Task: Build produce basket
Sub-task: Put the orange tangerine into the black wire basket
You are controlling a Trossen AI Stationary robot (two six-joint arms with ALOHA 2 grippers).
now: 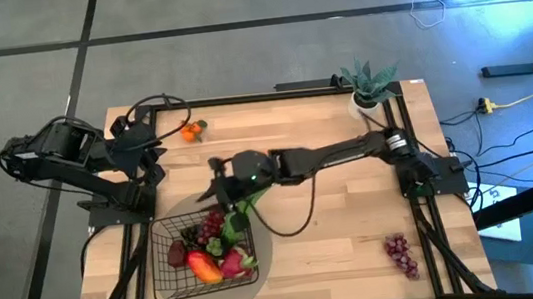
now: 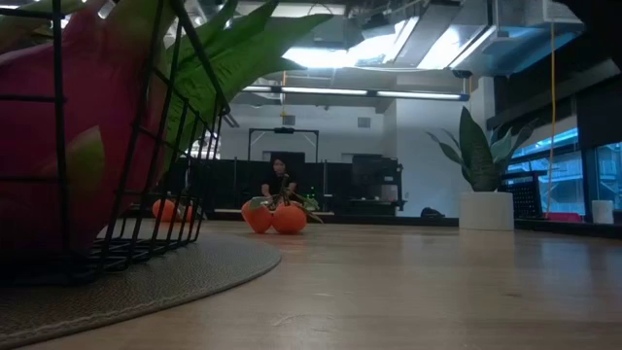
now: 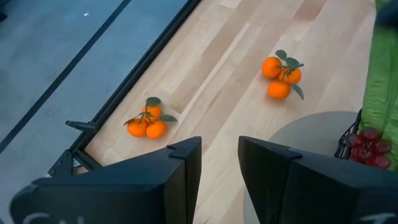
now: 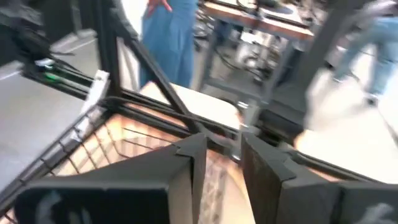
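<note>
low view puts the basket (image 2: pixel 117 194) right at the lens, on a round grey mat (image 2: pixel 175 277), with the pink dragon fruit (image 2: pixel 58 126) pressed to the wire and green leafy stalks (image 2: pixel 243 58) arching out over the rim. the stalks look loosely lodged, so a brush from an arm could drag them back out onto the counter (image 2: pixel 437 292).

in the high view the right hand (image 1: pixel 219 178) hangs just above the basket's far edge, where the stalks stick up, with the mango (image 1: pixel 203 265) and a grape bunch (image 1: pixel 212 221) below it in the basket. its own wrist view shows the fingers (image 4: pixel 193 158) only narrowly apart, with nothing between them. if it pulls away low, it could snag a leaf or nudge the light basket off its mat.

farther back, the left hand (image 3: pixel 219 162) hovers near the counter's far left, fingers narrowly parted and empty, looking at 2 orange clusters (image 3: pixel 281 74) and (image 3: pixel 148 121). they are round and would likely roll from an off-centre pinch; the cluster nearer the edge could go off the counter.

well apart, near the right front corner, another grape bunch (image 1: pixel 400 253) waits; reaching for it while the arms are close risks a crossing.
</note>
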